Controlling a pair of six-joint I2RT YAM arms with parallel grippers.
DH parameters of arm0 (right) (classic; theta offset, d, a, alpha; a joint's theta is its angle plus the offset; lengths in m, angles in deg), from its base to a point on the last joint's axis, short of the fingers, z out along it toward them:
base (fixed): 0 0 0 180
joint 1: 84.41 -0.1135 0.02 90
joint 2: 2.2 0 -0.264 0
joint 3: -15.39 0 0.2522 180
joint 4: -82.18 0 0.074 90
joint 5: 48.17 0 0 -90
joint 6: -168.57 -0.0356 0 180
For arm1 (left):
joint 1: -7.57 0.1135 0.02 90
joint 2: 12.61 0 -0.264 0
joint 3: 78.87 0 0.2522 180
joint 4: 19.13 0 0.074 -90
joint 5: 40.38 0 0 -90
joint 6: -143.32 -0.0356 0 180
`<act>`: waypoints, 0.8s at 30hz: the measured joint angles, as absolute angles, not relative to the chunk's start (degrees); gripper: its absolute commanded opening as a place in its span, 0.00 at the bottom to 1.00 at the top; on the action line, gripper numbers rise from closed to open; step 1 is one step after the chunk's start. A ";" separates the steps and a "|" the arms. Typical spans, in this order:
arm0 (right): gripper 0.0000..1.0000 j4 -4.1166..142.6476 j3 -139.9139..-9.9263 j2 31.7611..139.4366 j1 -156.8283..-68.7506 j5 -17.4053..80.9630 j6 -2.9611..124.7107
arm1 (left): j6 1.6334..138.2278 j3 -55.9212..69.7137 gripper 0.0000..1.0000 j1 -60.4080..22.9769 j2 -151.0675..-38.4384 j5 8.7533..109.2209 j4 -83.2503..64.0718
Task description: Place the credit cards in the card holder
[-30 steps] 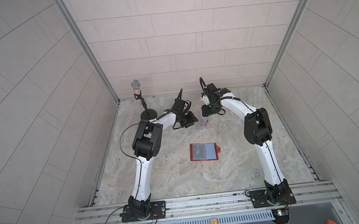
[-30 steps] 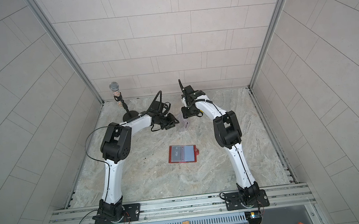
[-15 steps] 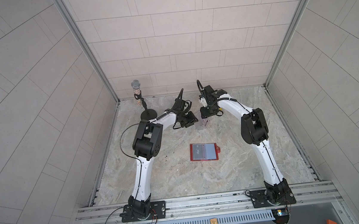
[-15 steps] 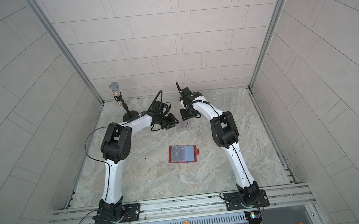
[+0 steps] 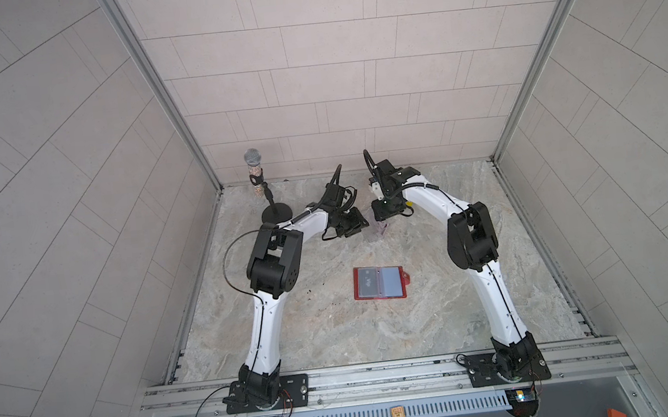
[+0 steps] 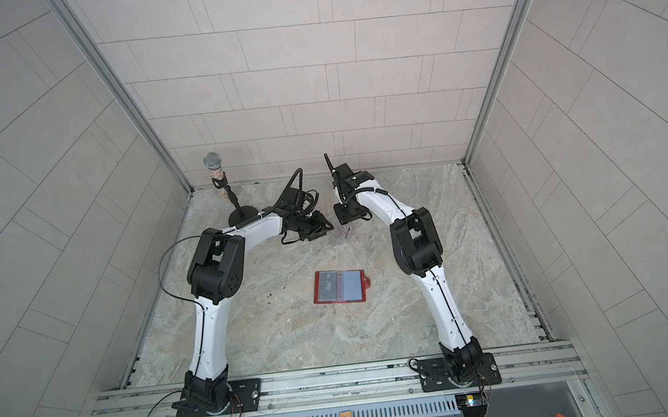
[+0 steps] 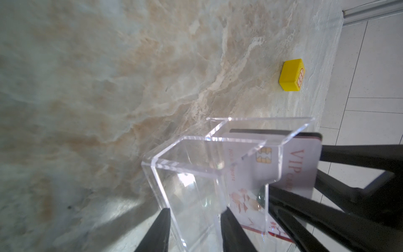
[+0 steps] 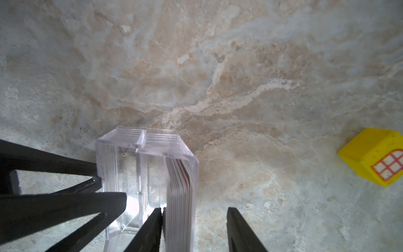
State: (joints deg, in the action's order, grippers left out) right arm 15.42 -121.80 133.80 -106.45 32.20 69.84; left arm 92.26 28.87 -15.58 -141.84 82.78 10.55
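Two grippers meet at one clear acrylic stand (image 5: pixel 376 235), which sits far back on the table (image 5: pixel 336 334), about mid-width. Left gripper (image 7: pixel 196 210) is narrowed onto the stand's empty front pocket. One finger sits outside the front wall and the other at the divider, and both look in contact.

Right gripper (image 8: pixel 194 210) hangs part-open over the back pocket with nothing clamped. One finger (image 8: pixel 152 229) is inside the stand, touching the face of the credit cards (image 8: pixel 178 196). The other is outside, with a clear gap to the back wall.

Credit cards stand upright on edge as a stack in the back pocket. Left wrist view shows the front one is pale pink with a chip and red VIP lettering.

Card holder (image 5: pixel 407 279) lies open flat mid-table, well apart from the stand, on the near side in both top views. A dark card (image 5: pixel 367 285) with white lettering sits in its sleeve on the left-arm side; what the other sleeve holds is unclear.

Yellow block (image 8: pixel 375 157) is on the table near the stand, not touching it.
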 measured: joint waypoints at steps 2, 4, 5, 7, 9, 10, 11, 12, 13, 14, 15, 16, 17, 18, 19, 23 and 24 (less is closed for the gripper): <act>0.49 15.38 -121.85 133.78 -106.51 32.40 69.97 | 92.26 28.87 0.42 -15.58 -141.84 82.78 10.55; 0.49 15.27 -121.89 133.76 -106.54 32.53 70.06 | 92.26 28.87 0.42 -15.58 -141.84 82.78 10.55; 0.49 15.23 -121.89 133.76 -106.54 32.60 70.17 | 92.26 28.87 0.42 -15.58 -141.84 82.78 10.55; 0.49 15.20 -121.89 133.72 -106.60 32.75 70.28 | 92.24 28.87 0.41 -15.58 -141.84 82.78 10.55; 0.49 15.01 -121.98 133.67 -106.71 32.99 70.45 | 92.24 28.87 0.41 -15.58 -141.84 82.76 10.55; 0.49 14.77 -122.20 133.67 -106.76 33.17 70.54 | 92.22 28.87 0.42 -15.58 -141.82 82.78 10.55; 0.49 14.55 -122.39 133.65 -106.82 33.36 70.65 | 92.22 28.87 0.41 -15.58 -141.84 82.78 10.55; 0.49 14.24 -122.66 133.65 -106.86 33.60 70.72 | 92.22 28.87 0.41 -15.58 -141.84 82.78 10.55; 0.49 13.98 -122.88 133.65 -106.91 33.86 70.83 | 92.22 28.87 0.41 -15.58 -141.82 82.78 10.55; 0.49 13.78 -123.05 133.61 -106.93 34.11 70.89 | 92.20 28.87 0.41 -15.58 -141.82 82.78 10.55; 0.49 13.61 -123.18 133.54 -106.97 34.35 70.91 | 92.20 28.87 0.41 -15.58 -141.82 82.78 10.55; 0.49 13.46 -123.25 133.39 -107.04 34.61 70.96 | 92.17 28.87 0.42 -15.58 -141.82 82.76 10.55; 0.49 13.28 -123.29 133.26 -107.08 34.78 71.00 | 92.15 28.87 0.41 -15.58 -141.82 82.76 10.55; 0.48 13.11 -123.31 133.06 -107.08 35.02 71.04 | 92.11 28.87 0.42 -15.58 -141.82 82.78 10.55; 0.47 12.93 -123.36 132.86 -107.08 35.13 71.07 | 92.07 28.87 0.41 -15.58 -141.82 82.78 10.55; 0.47 12.56 -123.40 132.38 -107.15 35.61 71.09 | 92.02 28.87 0.41 -15.56 -141.82 82.76 10.55; 0.46 12.52 -123.40 132.27 -107.15 35.68 71.09 | 92.02 28.87 0.41 -15.56 -141.82 82.78 10.55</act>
State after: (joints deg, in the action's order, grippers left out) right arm 12.52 -123.40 132.27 -107.15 35.68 71.09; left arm 92.02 28.87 -15.56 -141.82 82.78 10.55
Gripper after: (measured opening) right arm 0.467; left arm 0.414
